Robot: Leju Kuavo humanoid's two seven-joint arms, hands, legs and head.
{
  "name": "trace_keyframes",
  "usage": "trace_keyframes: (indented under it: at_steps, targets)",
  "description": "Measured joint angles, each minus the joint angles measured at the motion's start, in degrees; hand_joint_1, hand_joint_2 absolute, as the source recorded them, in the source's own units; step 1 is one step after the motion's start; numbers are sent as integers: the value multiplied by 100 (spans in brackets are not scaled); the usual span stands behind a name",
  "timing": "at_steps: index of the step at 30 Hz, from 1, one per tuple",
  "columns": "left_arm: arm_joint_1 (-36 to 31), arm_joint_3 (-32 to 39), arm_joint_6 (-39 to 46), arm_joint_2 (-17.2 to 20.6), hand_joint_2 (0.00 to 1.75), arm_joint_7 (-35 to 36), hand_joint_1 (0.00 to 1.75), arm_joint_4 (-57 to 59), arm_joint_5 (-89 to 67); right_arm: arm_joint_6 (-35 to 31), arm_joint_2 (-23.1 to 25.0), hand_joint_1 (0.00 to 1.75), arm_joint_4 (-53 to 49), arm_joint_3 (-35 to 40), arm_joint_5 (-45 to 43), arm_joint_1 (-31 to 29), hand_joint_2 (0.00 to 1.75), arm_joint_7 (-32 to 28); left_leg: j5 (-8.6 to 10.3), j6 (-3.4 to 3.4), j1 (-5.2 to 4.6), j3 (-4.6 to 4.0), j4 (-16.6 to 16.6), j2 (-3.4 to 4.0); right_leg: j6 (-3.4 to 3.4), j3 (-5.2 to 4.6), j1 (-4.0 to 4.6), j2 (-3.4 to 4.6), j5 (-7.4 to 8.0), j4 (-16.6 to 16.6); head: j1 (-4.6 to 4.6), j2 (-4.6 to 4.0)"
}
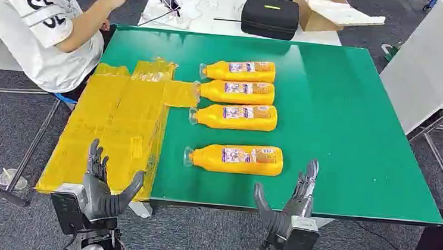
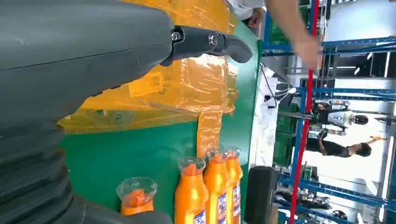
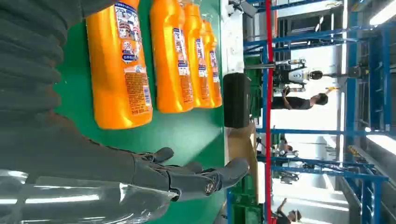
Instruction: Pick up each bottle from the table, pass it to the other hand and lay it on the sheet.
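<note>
Four orange bottles lie on their sides in a column on the green worktop, caps pointing toward the yellow sheet that covers the worktop's left part and overhangs its left edge. The nearest bottle lies a little apart from the other three; the second bottle, third bottle and farthest bottle lie close together. A narrow flap of the sheet reaches toward the cap of the third bottle, though whether it touches the cap is hard to tell.

The left hand hovers at the near edge of the worktop over the sheet's near end, its fingers upright and spread, thumb out to the side, holding nothing. The right hand is raised at the near edge too, just in front of the nearest bottle, its fingers extended and apart, thumb splayed, empty and not touching the bottle. In the right wrist view the same fingers stretch out above bare green surface beside the bottle's base.

A person in a white shirt sits at the far left corner of the worktop. Beyond the far edge stand a black case and an open cardboard box.
</note>
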Motion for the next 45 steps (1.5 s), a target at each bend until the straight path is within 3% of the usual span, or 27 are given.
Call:
trace_keyframes:
  at_steps: [24,29,31,33,38,45]
  targets:
    - [-20,-2,52,20,175,-15,0,0,-59,-276,-59,0,18,149,276,-44,175,0,0,0,0,0,0,0,0,0,0,0,0,0,0,0]
    - [-93,26,79,42,175,-24,0,0,-214,-462,-101,0,109,205,849,-172,175,2,1,0,0,0,0,0,0,0,0,0,1,0,0,0]
    - [-151,39,61,50,175,-22,0,0,-282,-621,-133,0,142,221,1486,-286,175,167,2,-1,0,0,0,0,-1,1,0,0,2,0,0,0]
    - [-235,63,63,57,175,-31,0,0,-418,-557,-195,0,179,219,2318,-481,175,716,6,0,0,0,0,1,-2,1,0,0,4,0,0,0]
    - [-472,157,0,66,175,-42,0,0,-577,228,-558,0,490,194,3270,-1298,175,2068,22,8,-2,-1,1,0,3,1,-3,0,15,0,0,2]
    - [-553,230,-7,70,175,-42,0,0,-616,319,-815,0,761,140,3344,-1774,175,2192,23,8,-1,-4,2,-2,6,1,-1,-1,16,0,-2,0]
